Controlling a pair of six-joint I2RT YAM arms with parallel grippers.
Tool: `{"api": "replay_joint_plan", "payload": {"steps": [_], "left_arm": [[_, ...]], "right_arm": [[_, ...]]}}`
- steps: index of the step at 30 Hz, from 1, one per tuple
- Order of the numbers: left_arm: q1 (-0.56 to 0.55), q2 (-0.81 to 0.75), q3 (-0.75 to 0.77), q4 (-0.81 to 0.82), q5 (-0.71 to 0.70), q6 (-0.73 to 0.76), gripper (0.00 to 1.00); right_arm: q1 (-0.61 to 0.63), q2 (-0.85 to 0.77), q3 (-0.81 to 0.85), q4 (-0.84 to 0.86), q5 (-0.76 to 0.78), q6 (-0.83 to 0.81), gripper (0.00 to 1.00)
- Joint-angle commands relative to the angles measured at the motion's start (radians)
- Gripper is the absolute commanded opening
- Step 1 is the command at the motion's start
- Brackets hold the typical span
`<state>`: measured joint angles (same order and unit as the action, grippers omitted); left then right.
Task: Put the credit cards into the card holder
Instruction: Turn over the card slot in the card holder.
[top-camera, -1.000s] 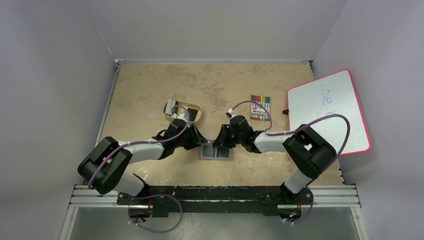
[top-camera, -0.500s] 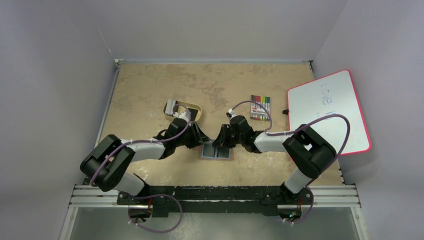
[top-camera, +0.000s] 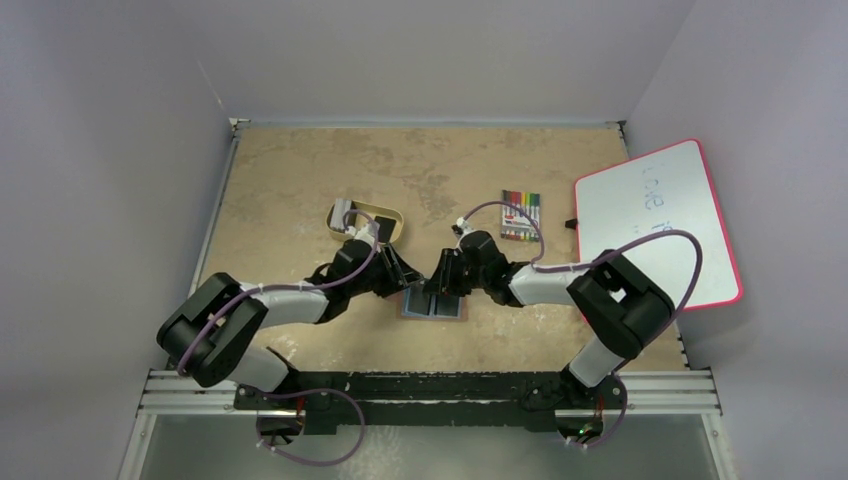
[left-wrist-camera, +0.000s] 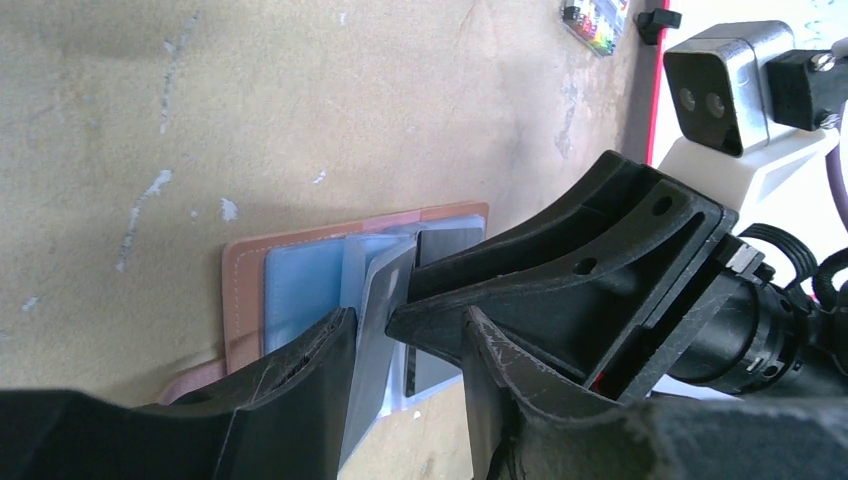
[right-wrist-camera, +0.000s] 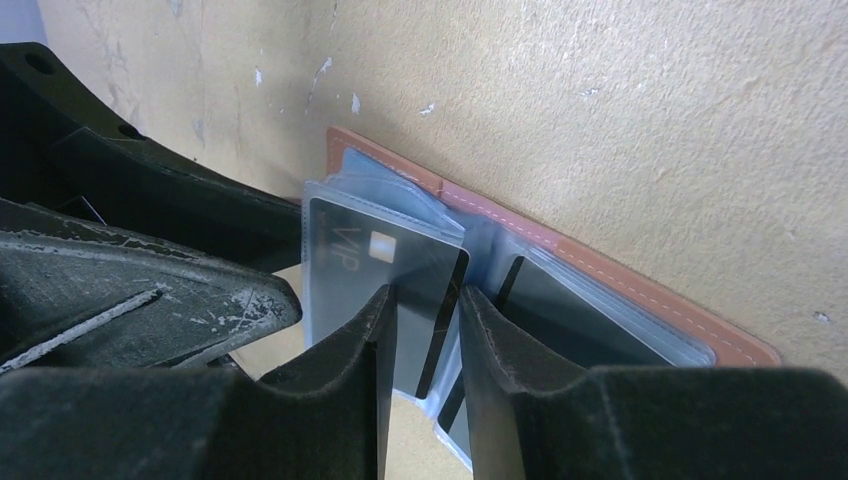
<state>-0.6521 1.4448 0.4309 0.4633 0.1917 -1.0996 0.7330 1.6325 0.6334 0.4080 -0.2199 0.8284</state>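
Observation:
The card holder (top-camera: 433, 306) lies open on the table, brown outside (right-wrist-camera: 560, 245) and blue-grey inside (left-wrist-camera: 300, 285), with clear sleeves. Both grippers meet over it. A dark credit card marked VIP (right-wrist-camera: 400, 262) stands partway in a raised sleeve, between the fingers of my right gripper (right-wrist-camera: 428, 295). It rests against the left finger, with a gap to the right one. My left gripper (left-wrist-camera: 410, 318) is open around that same sleeve and card (left-wrist-camera: 378, 320), the sleeve leaning on its left finger (left-wrist-camera: 300, 390). Another dark card (right-wrist-camera: 570, 310) sits in the neighbouring pocket.
A tan oval tray (top-camera: 392, 222) with a grey item stands behind the left gripper (top-camera: 406, 286). A pack of coloured markers (top-camera: 520, 214) lies behind the right gripper (top-camera: 434, 287). A red-rimmed whiteboard (top-camera: 660, 225) overhangs the table's right edge.
The right gripper's jaws have spread a little off the card. Both arms have stayed almost where they were over the card holder.

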Motion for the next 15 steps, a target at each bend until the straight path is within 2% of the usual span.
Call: {"api": "replay_joint_plan", "payload": {"steps": [1, 10, 15], "left_arm": [[-0.021, -0.05, 0.009, 0.11, 0.046, -0.042, 0.41], [-0.039, -0.067, 0.023, 0.109, 0.047, -0.052, 0.4], [-0.047, -0.049, 0.038, 0.117, 0.045, -0.053, 0.4]], "right_arm": [[0.006, -0.056, -0.002, -0.058, 0.01, -0.031, 0.33], [0.005, -0.121, -0.009, -0.09, 0.059, -0.047, 0.37], [-0.002, -0.156, 0.004, -0.173, 0.123, -0.063, 0.38]]}}
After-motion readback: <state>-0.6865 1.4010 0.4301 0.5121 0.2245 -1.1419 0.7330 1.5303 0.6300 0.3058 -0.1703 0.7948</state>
